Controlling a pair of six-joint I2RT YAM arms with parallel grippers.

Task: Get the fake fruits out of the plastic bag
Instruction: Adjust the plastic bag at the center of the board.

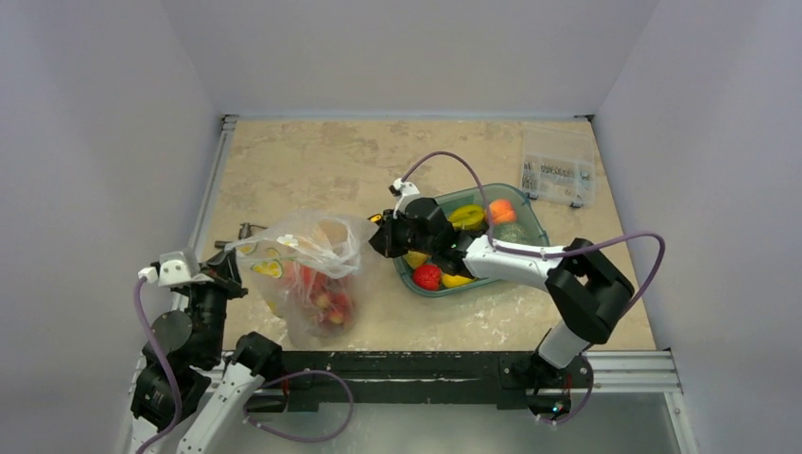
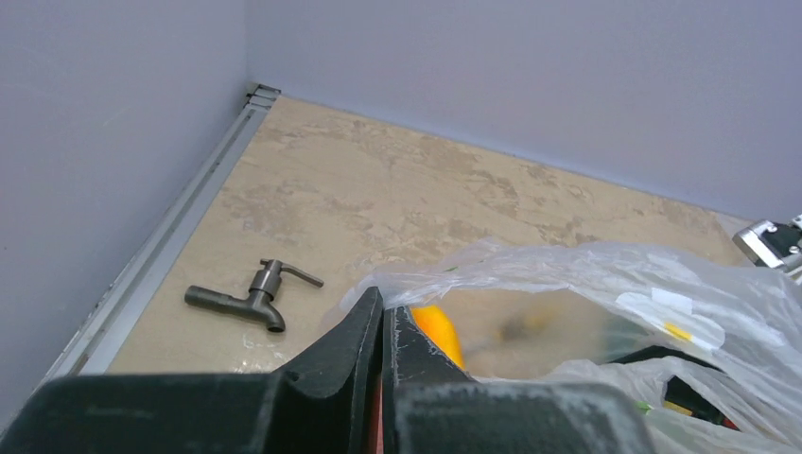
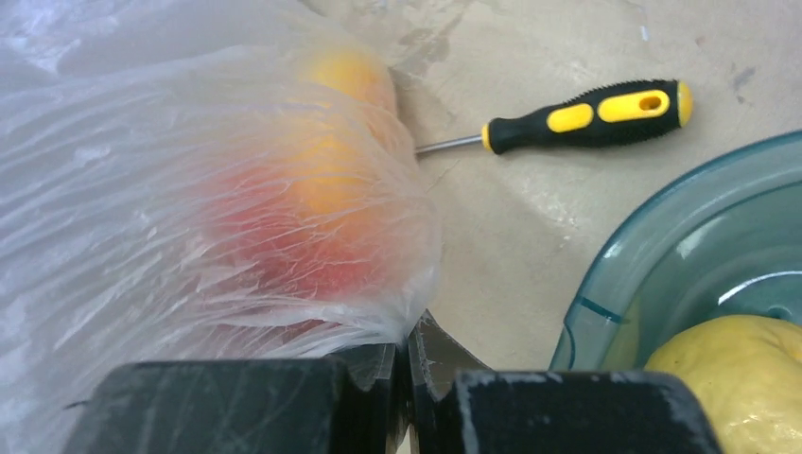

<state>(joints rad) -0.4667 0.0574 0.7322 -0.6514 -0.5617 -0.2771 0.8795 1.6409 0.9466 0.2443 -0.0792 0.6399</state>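
Note:
The clear crinkly plastic bag [image 1: 312, 248] stands left of centre, stretched between both grippers. Red fake fruits [image 1: 322, 293] show through its lower part. My left gripper [image 1: 234, 268] is shut on the bag's left edge; in the left wrist view [image 2: 383, 317] an orange-yellow fruit [image 2: 437, 331] lies just behind the film [image 2: 586, 274]. My right gripper [image 1: 375, 238] is shut on the bag's right edge. In the right wrist view [image 3: 405, 333] it pinches gathered film [image 3: 142, 189], with a red and yellow fruit [image 3: 322, 218] blurred inside.
A teal oval tub [image 1: 492, 188] with several fruits sits under the right arm; its rim [image 3: 605, 274] and a pale yellow lemon [image 3: 738, 378] are close by. A yellow-black screwdriver [image 3: 586, 113], a metal tap [image 2: 251, 295] and a clear compartment box [image 1: 558, 165] lie on the table.

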